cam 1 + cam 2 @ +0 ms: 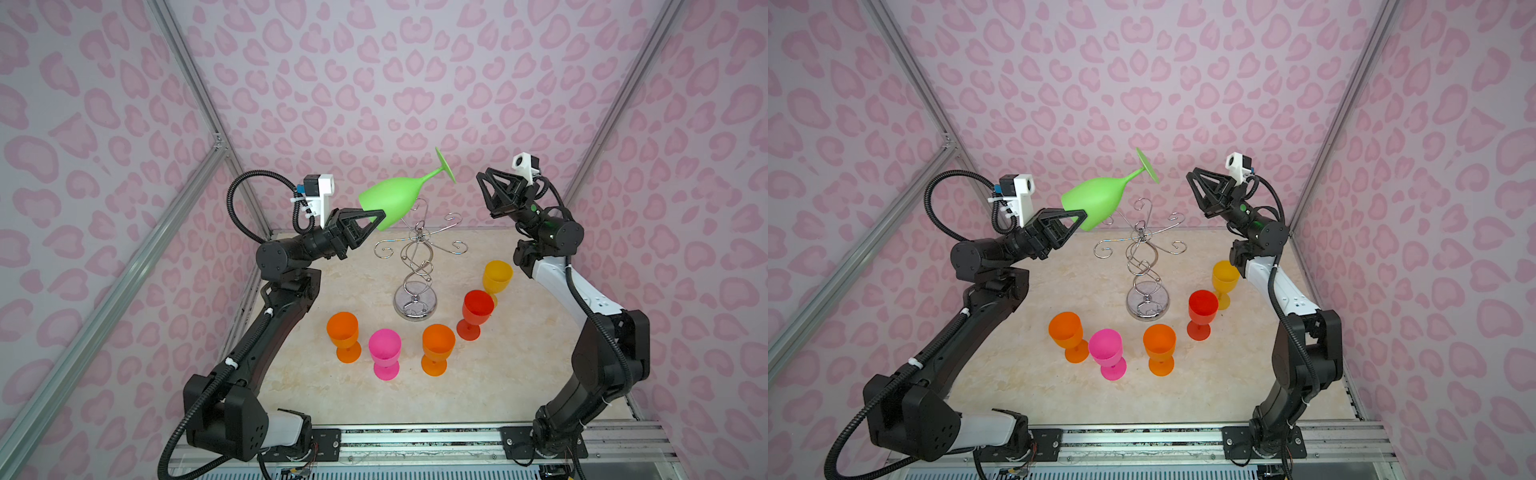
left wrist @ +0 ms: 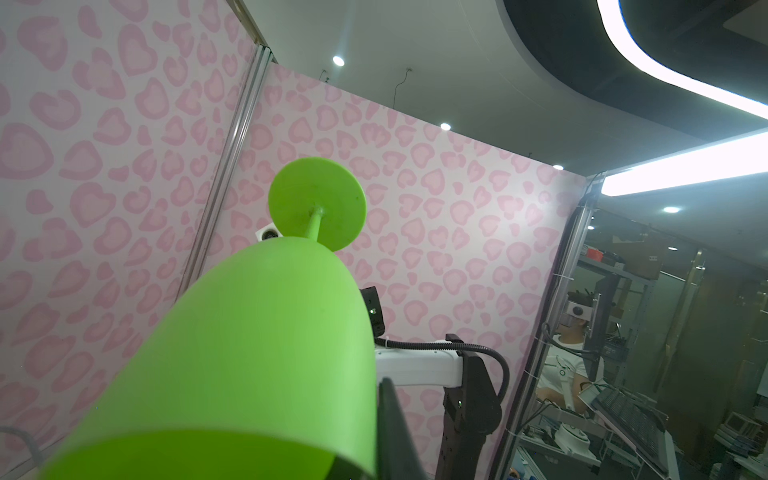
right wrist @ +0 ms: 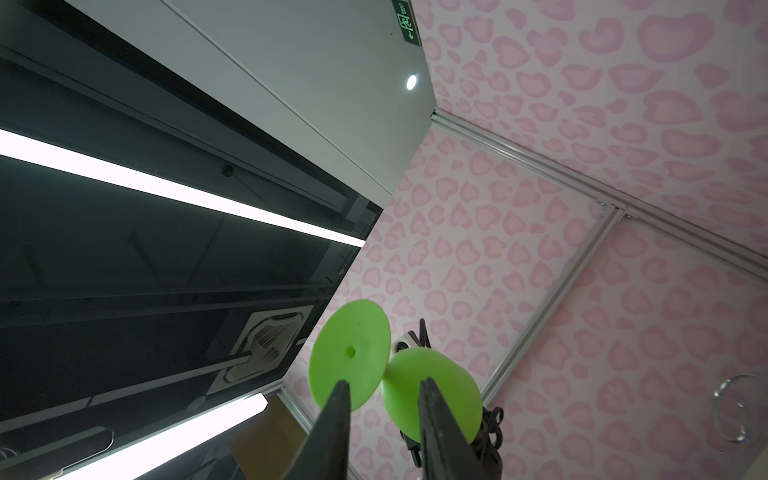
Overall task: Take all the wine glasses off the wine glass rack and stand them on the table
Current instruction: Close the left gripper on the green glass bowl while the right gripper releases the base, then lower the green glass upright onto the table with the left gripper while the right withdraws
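The green wine glass [image 1: 395,197] [image 1: 1100,195] hangs tilted in the air above and left of the wine glass rack [image 1: 417,266] [image 1: 1144,257], its foot pointing up and to the right. My left gripper [image 1: 380,218] [image 1: 1081,218] is shut on the bowl's rim; the left wrist view shows the bowl [image 2: 266,332] with one finger [image 2: 395,432] against its wall. My right gripper [image 1: 482,176] [image 1: 1192,174] is open just right of the foot, apart from it. In the right wrist view the glass [image 3: 432,390] lies beyond the right gripper [image 3: 382,384]. The chrome rack's hooks carry nothing.
Several plastic goblets stand upright on the marble table [image 1: 519,374] in front of the rack: orange [image 1: 343,332], pink [image 1: 384,349], orange [image 1: 437,345], red [image 1: 477,309] and yellow [image 1: 496,278]. Pink patterned walls close in the back and both sides.
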Motion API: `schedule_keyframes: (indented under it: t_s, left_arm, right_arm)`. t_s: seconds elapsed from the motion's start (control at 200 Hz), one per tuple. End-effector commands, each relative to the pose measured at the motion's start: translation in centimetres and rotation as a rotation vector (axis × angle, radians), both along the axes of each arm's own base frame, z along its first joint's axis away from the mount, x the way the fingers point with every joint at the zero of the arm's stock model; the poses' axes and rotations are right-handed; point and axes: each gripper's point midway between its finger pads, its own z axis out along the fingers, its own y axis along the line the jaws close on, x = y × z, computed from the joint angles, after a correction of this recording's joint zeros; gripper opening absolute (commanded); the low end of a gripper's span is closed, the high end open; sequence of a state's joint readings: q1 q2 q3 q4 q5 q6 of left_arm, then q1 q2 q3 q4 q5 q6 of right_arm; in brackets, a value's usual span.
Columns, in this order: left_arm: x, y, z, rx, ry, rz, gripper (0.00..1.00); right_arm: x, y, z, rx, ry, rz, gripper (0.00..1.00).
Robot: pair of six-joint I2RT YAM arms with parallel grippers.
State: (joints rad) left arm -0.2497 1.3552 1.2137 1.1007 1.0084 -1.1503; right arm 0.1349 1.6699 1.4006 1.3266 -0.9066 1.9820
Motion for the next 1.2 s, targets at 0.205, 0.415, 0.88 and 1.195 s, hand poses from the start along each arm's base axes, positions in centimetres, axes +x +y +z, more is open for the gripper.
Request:
schedule_keyframes:
  t_s: [0.205,0.415,0.88,1.195]
  left_arm:
    - [3.9,1.2,-1.5,0.134,0.175,0.262,0.03]
    - [5.6,3.2,-3.9,0.276,0.322,0.479,0.03]
    - [7.1,10.4,-9.4,0.479,0.591,0.935,0.03]
    - [8.0,13.2,-15.3,0.708,0.732,1.081,0.03]
  right_arm:
    - [1.3,-1.0,-4.8,-0.494,-0.003,-0.358,0.29]
    - [0.5,-5.9,-8.8,-0.945,0.060,-0.707,0.29]
    - [0.6,-9.5,-13.5,-1.150,0.155,-0.799,0.30]
    - [1.4,-9.6,-14.7,-1.154,0.181,-0.777,0.30]
